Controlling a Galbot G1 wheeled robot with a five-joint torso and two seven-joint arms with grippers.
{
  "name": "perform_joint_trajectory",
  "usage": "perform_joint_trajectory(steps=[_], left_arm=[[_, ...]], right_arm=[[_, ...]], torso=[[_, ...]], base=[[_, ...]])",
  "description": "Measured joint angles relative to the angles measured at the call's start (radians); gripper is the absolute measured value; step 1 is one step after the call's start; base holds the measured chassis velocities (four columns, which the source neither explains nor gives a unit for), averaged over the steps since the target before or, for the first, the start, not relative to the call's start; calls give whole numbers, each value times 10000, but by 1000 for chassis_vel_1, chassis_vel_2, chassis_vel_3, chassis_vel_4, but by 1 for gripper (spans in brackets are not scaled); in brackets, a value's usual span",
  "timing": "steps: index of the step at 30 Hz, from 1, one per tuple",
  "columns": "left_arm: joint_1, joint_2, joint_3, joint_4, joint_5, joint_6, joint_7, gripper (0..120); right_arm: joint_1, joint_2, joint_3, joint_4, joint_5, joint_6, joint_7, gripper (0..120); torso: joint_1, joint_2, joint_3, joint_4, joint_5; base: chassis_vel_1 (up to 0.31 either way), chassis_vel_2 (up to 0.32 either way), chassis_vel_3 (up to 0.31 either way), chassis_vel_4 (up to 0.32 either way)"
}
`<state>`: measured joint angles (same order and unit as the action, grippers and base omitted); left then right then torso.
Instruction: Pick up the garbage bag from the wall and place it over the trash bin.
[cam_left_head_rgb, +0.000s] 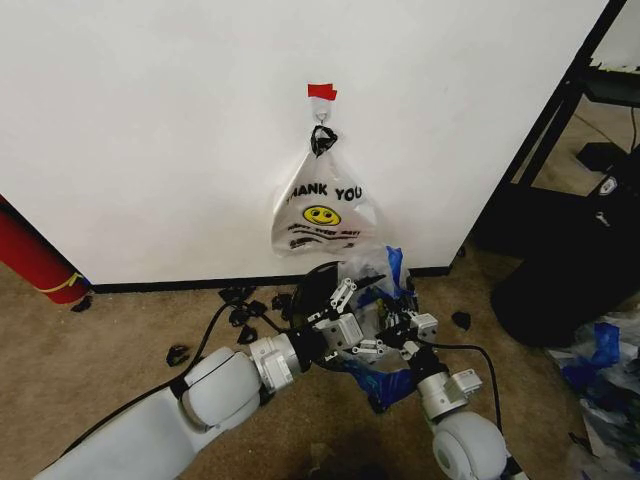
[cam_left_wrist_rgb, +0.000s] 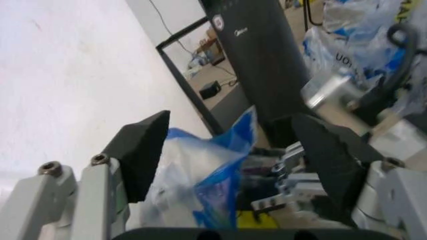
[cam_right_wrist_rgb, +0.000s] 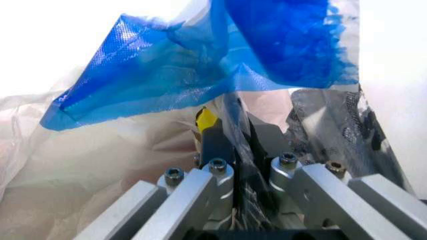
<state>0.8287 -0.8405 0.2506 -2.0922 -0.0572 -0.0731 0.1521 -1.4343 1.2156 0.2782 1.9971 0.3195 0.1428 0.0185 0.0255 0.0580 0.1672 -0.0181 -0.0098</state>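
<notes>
Red cylinder (cam_left_head_rgb: 35, 262) with a yellow band stands at the far left against the wall (cam_left_head_rgb: 150, 130), well apart from both tools.

Left tool (cam_left_head_rgb: 345, 300): reaches in from the lower left over the trash bin (cam_left_head_rgb: 318, 282), a black bin on the carpet just below the wall. In the left wrist view (cam_left_wrist_rgb: 230, 165) its two dark pads are spread apart, with bunched blue-edged plastic between them; the plastic lies against the pad (cam_left_wrist_rgb: 143, 150) nearer the wall, and a gap shows to the other pad. State: open, not clamped.

Garbage bag (cam_left_head_rgb: 385, 285): thin see-through plastic with blue edges, sits between the two tools, draped over the bin's rim area. A blue corner (cam_left_head_rgb: 393, 262) stands up just beyond the right tool.

Right tool (cam_left_head_rgb: 405, 330): just beside the left tool, on the bag's other side. In the right wrist view (cam_right_wrist_rgb: 243, 172) the fingers are drawn together on a fold of clear plastic with black print. State: closed, gripping the garbage bag (cam_right_wrist_rgb: 200, 75).

Above both tools a whiter "THANK YOU" bag (cam_left_head_rgb: 322, 205) hangs on the wall from a hook (cam_left_head_rgb: 322, 118) under red tape (cam_left_head_rgb: 322, 92). Neither tool touches it.

Small black scraps (cam_left_head_rgb: 240, 305) lie on the carpet near the left arm.
</notes>
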Motion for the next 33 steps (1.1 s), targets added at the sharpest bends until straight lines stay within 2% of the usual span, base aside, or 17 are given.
perform_joint_trajectory(steps=[5,13,15,17,22,23,25,29,30,33], left_arm=[[-148,-2,102,305,244,93,-101,70],[-194,-22,10,596,697,131,-228,75],[-169,-27,-23,583,700,134,-407,66],[-153,-28,-25,553,689,146,-469,65],[3,8,-53,181,413,357,-880,41],[3,8,-53,181,413,357,-880,41],[50,6,-82,167,341,380,-926,33],[160,-16,-195,177,-18,396,-955,17],[160,-16,-195,177,-18,396,-955,17],[256,-20,-264,160,-642,436,-989,4]], right_arm=[[-168,0,111,132,-197,85,-170,0],[-331,11,185,418,-294,134,-280,0],[-355,29,183,494,-291,128,-280,0],[-359,30,180,499,-291,124,-280,0],[-367,47,123,485,-304,100,-270,0],[-367,47,123,485,-304,100,-270,0],[-383,49,99,481,-304,99,-266,0],[-417,12,81,503,-289,99,-266,0],[-417,12,81,503,-289,99,-266,0],[-462,-45,117,540,-274,111,-274,0]], torso=[[0,0,0,0,-1],[0,0,0,0,-1],[0,0,-1,0,0],[0,0,0,0,-1],[0,0,-1,0,0],[0,0,-1,0,0],[0,0,-1,0,0],[0,0,-1,0,0],[0,0,-1,0,0],[0,0,-1,0,0]], base=[[0,0,0,0],[0,0,0,0],[0,0,0,0],[0,0,0,0],[0,0,0,0],[0,0,0,0],[0,0,0,0],[0,0,0,0],[0,0,0,0],[0,0,0,0]])
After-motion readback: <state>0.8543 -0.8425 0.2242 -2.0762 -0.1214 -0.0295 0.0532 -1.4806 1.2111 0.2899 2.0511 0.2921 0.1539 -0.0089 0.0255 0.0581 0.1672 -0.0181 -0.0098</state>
